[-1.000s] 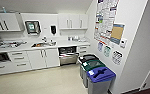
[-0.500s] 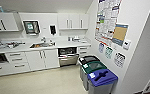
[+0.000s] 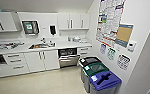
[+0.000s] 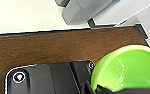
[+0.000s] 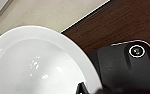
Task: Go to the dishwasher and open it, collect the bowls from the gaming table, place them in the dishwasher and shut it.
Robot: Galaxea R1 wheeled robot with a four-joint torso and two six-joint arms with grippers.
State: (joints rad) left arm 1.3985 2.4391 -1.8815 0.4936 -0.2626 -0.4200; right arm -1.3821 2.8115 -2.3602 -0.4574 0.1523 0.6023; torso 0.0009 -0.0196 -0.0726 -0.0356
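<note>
Brushed steel marks the dishwasher [image 3: 68, 58], set under the counter [image 3: 66, 45] between white cabinets [image 3: 42, 60], its door hanging partly open with a dark inside above it. It lies straight ahead of the robot, across bare floor [image 3: 48, 82], with its handle running crosswise. The left gripper [image 4: 96, 88] carries a green bowl [image 4: 128, 67] by its rim; the right gripper [image 5: 83, 90] carries a white bowl [image 5: 36, 65] the same way. How wide either pair of jaws stands cannot be told. Neither arm looks nearer. Against the earlier view, the whole kitchen sits slightly shifted, so the camera has moved; the recycling bins [image 3: 101, 80] stand by the right wall.
</note>
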